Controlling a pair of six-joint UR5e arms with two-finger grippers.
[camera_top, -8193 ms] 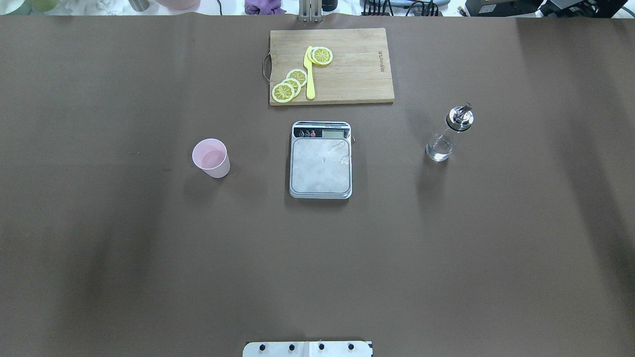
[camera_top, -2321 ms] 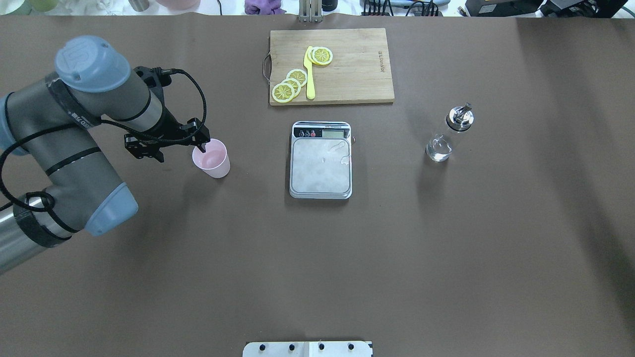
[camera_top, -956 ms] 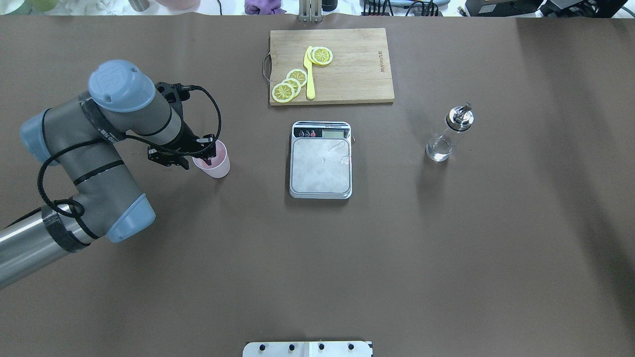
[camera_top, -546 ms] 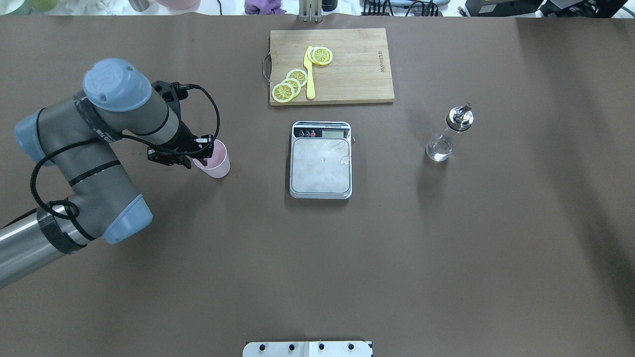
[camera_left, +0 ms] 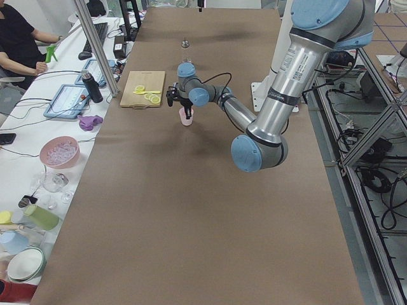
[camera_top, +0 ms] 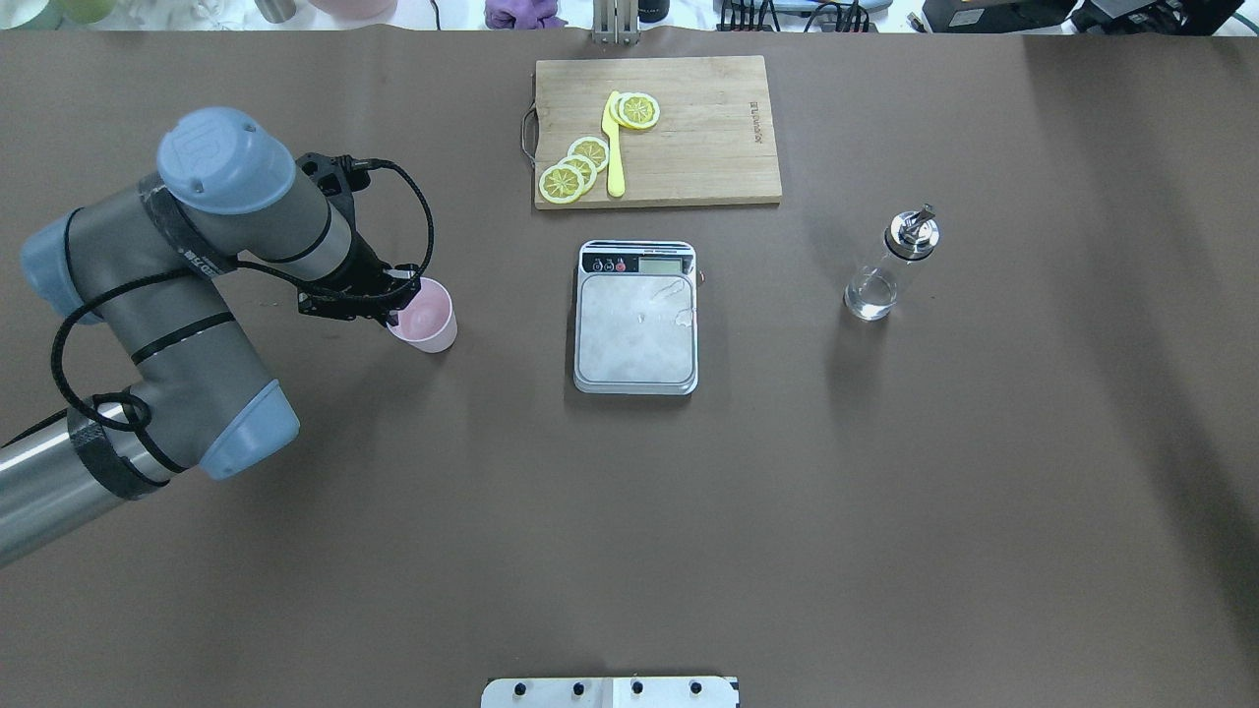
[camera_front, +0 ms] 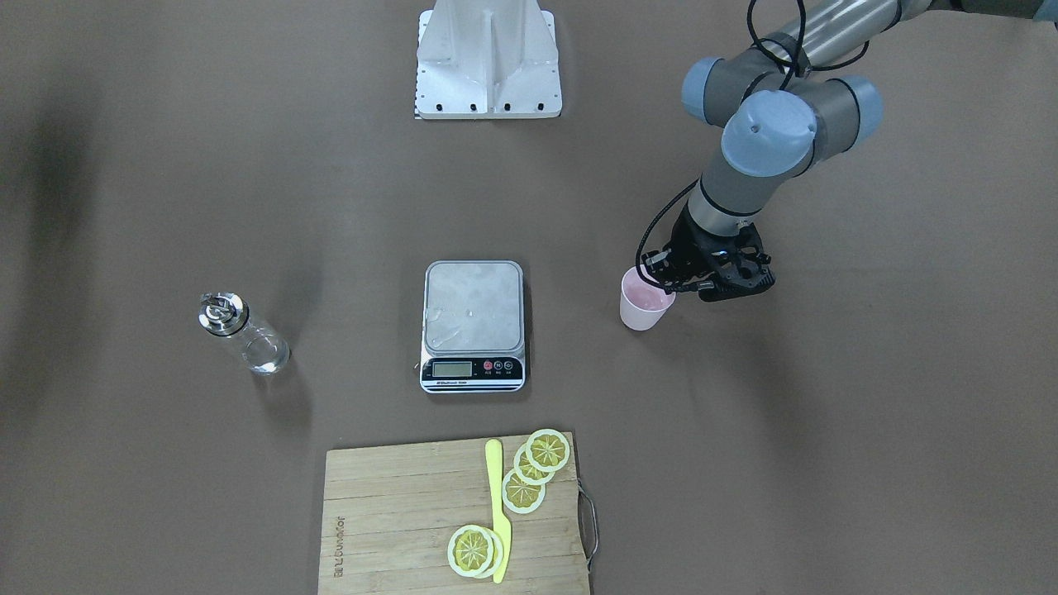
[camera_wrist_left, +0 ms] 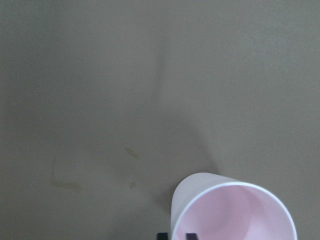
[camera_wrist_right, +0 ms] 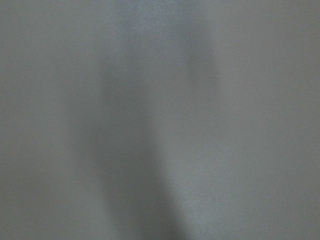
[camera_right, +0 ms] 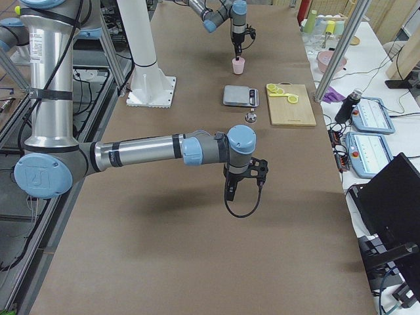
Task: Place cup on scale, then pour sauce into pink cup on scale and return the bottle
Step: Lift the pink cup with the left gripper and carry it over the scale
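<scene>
Pink cup [camera_top: 425, 317] stood on the table [camera_top: 629, 511], apart from the scale [camera_top: 636, 329], its rim pinched by the left tool [camera_top: 399, 311]. Placing, pouring and returning the bottle [camera_top: 885, 270] all remained. Whether the right tool [camera_right: 230, 190] was open or closed, I could not tell.

No wording is legible: engraved lettering on the cutting board [camera_top: 689, 147], print on the scale [camera_top: 636, 320] (its front strip) and on the left arm [camera_top: 187, 261] is too small.

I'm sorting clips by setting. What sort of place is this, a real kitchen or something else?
Probably a robotics lab, not a kitchen. A left arm and right arm stand at a brown-covered table, aluminium posts flank it, and a side bench holds tablets near a seated person.
</scene>
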